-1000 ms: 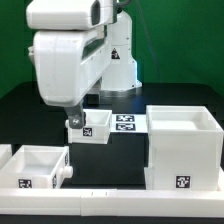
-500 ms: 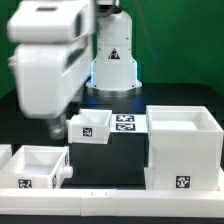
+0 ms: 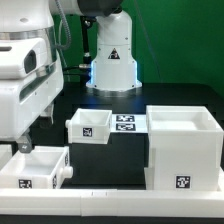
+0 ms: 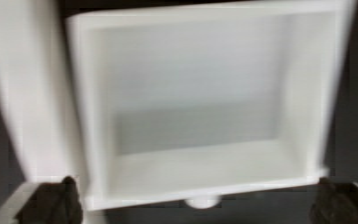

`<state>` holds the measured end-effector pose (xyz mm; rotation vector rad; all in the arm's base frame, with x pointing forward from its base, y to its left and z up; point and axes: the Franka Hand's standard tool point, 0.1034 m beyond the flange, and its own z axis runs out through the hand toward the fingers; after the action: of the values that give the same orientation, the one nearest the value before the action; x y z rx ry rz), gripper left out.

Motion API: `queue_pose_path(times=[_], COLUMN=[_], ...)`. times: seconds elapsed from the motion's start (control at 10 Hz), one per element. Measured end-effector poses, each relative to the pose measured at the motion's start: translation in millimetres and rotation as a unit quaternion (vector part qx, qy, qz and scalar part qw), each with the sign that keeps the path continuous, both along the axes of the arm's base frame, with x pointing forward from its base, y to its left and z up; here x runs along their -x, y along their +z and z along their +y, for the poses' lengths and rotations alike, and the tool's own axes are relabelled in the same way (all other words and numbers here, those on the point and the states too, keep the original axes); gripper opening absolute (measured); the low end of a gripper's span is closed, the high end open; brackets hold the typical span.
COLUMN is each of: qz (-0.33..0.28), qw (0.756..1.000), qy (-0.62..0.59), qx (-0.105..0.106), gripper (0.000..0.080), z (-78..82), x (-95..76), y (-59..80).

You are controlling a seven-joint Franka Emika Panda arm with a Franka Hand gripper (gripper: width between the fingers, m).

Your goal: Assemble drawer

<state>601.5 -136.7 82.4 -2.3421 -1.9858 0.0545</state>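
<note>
Where its fingers stand spread wide, grasping nothing, the pincer (image 4: 206, 200) hovers above the inside of one tray (image 4: 194, 100), on the counter (image 3: 108, 163) at the exterior view's left. Second tray (image 3: 89, 125): centre, just beside marker board (image 3: 126, 123). Casing (image 3: 184, 150): exterior view's right.

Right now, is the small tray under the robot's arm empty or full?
Empty. The wrist view looks straight into the tray and shows only its bare white floor and walls.
</note>
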Motion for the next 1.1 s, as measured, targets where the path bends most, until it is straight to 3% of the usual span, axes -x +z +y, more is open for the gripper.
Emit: queue_pose_path(times=[0.4,0.7,1.1], qz=[-0.002,-0.007,-0.017], qw=[1.000,1.000,1.000], qy=[0.000,-0.007,-0.006], qx=[-0.001,-0.013,-0.016], gripper=[0.0649,0.0649,0.0649], z=[-1.6,-11.8,6.4], x=[2.7,48.8,57.7], y=[-4.1,-39.3,-60.7])
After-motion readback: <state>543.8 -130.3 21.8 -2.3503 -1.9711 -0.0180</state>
